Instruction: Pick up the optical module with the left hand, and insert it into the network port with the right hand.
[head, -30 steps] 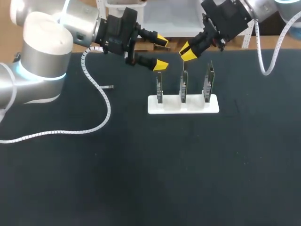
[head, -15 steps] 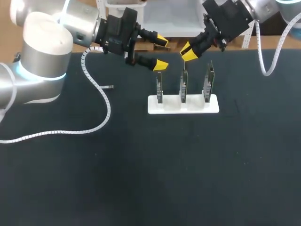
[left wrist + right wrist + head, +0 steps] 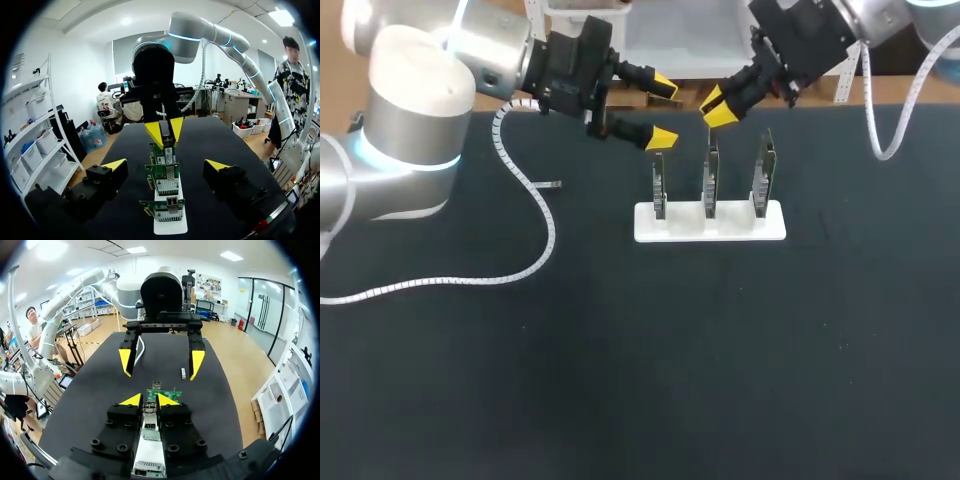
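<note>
My right gripper (image 3: 718, 106) hangs just above and behind the middle one of three upright green network cards (image 3: 710, 180) on a white stand (image 3: 682, 226). It is shut on the silvery optical module (image 3: 149, 420), which lies lengthwise between its fingers. In the right wrist view a card's top edge (image 3: 163, 394) shows just ahead of the right gripper (image 3: 146, 400). My left gripper (image 3: 662, 111) hovers wide open and empty at the stand's left end, facing the right gripper. From the left wrist view the cards (image 3: 166, 178) line up between the open left gripper (image 3: 166, 165) and the right gripper (image 3: 163, 131) beyond.
A small grey piece (image 3: 552, 184) lies on the black table left of the stand. A white coiled cable (image 3: 535, 205) trails from my left arm across the table's left side. The near half of the table is bare black surface.
The right gripper, with the module in it, has stayed in place. The left arm has kept still.
</note>
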Motion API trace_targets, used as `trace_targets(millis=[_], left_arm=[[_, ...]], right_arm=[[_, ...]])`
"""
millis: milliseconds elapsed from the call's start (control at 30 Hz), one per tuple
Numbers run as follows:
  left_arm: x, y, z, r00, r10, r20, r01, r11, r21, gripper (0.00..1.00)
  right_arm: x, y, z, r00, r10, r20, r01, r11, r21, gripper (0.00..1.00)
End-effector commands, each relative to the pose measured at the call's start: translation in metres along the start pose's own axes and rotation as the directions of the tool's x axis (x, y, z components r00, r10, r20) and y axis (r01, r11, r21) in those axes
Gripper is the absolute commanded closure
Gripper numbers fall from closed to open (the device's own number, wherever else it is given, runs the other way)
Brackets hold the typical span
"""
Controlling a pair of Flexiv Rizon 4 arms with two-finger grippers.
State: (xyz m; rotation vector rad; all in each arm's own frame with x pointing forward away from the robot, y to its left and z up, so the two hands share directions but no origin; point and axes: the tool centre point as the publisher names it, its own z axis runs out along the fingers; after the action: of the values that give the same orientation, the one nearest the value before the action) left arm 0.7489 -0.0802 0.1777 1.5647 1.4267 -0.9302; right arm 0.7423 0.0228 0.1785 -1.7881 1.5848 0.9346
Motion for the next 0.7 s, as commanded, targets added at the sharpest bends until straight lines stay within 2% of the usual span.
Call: trace_targets(millis=[33,700], left_arm=[[-0.0008,0.0004,0.0006,1.000,-0.003,-0.005,0.003,1.000,0.000,0.00],[-0.0008,0.0004,0.0006,1.000,-0.003,-0.005,0.003,1.000,0.000,0.00]], right_arm=[[0.0032,0.0025,0.0005,1.000,0.006,-0.003,-0.006,1.000,0.007,1.00],[0.0116,0.0023,0.0065,1.000,0.021,-0.014,-0.021,1.000,-0.004,1.00]])
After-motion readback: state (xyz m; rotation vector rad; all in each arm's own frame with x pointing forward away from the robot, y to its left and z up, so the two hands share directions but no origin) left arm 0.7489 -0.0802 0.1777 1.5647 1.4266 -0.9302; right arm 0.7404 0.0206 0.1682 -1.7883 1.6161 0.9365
